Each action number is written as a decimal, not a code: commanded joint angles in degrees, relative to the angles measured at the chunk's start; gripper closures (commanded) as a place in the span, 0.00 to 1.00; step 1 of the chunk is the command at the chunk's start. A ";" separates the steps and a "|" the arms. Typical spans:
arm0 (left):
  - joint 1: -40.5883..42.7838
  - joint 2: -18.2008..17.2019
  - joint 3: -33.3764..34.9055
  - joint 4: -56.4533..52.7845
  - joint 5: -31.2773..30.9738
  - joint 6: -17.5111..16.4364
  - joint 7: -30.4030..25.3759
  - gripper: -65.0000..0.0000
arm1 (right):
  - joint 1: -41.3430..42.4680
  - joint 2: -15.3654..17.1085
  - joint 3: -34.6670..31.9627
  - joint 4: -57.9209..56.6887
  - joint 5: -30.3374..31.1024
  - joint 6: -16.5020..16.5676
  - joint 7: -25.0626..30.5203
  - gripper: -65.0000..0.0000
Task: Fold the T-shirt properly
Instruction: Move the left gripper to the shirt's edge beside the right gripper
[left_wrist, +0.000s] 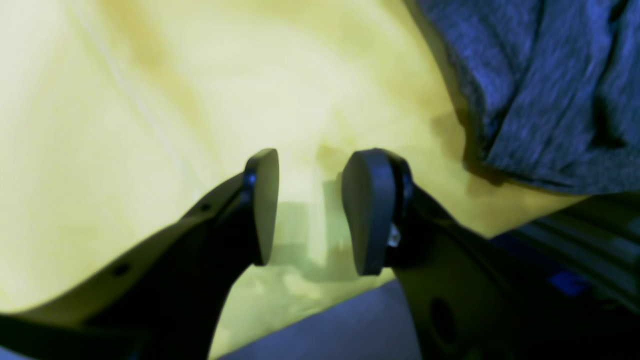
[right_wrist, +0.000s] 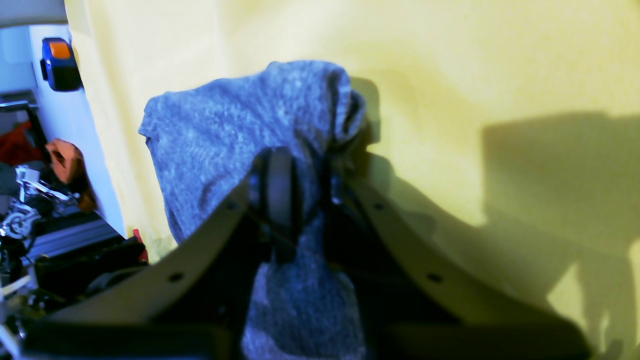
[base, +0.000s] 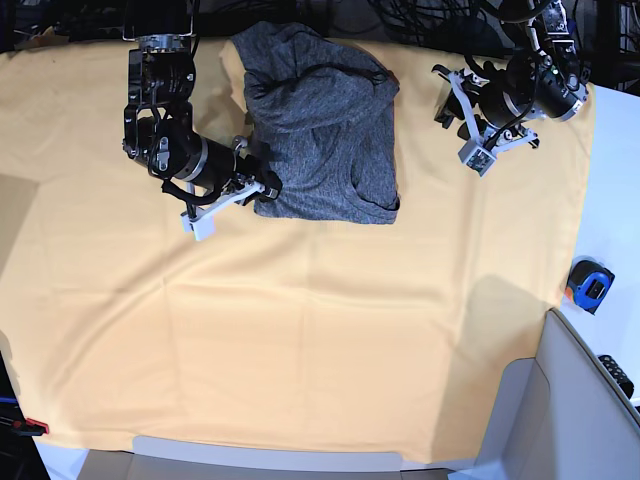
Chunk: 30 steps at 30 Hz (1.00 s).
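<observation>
T-shirt: a dark grey heathered knit, seen partly folded into a bunched, roughly rectangular heap; it is laid on the yellow-orange cloth, toward the far edge of that cloth and a little left of its middle in the base view. Loose folds and a rounded ridge are seen across its upper part.

T-shirt, lower left corner: shown in the right wrist view as a gathered fold of grey fabric drawn up between the pads, with more fabric hanging toward the camera.

Right gripper: placed at the lower left corner of the T-shirt in the base view; its jaws are pressed together on the fabric, so that the corner is pinched. The arm behind it is stretched away from the T-shirt toward the far left of the cloth.

Left gripper: held apart from the T-shirt, off its right edge in the base view; the pads are spread, with bare cloth visible in the gap and nothing held. In the left wrist view an edge of the T-shirt is seen nearby, untouched.

Cloth: a yellow-orange sheet by which the table is covered; the T-shirt is carried on it, and soft creases are seen.

Tape measure: a blue and orange case, set well apart from the T-shirt, just beyond the right edge of the cloth on a white surface.
</observation>
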 joint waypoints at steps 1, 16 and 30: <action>-0.40 0.13 -0.19 0.53 -3.22 0.10 -0.75 0.62 | 1.19 0.13 -0.32 -0.02 1.10 0.34 -0.31 1.00; -0.13 0.22 7.02 -11.95 -12.63 0.10 -0.75 0.55 | 1.55 -0.22 -0.32 -1.17 1.10 0.34 -0.93 1.00; 1.10 -0.04 8.87 -13.01 -14.04 0.10 -0.75 0.55 | 1.55 -0.22 -0.32 -1.08 1.10 0.34 -0.84 1.00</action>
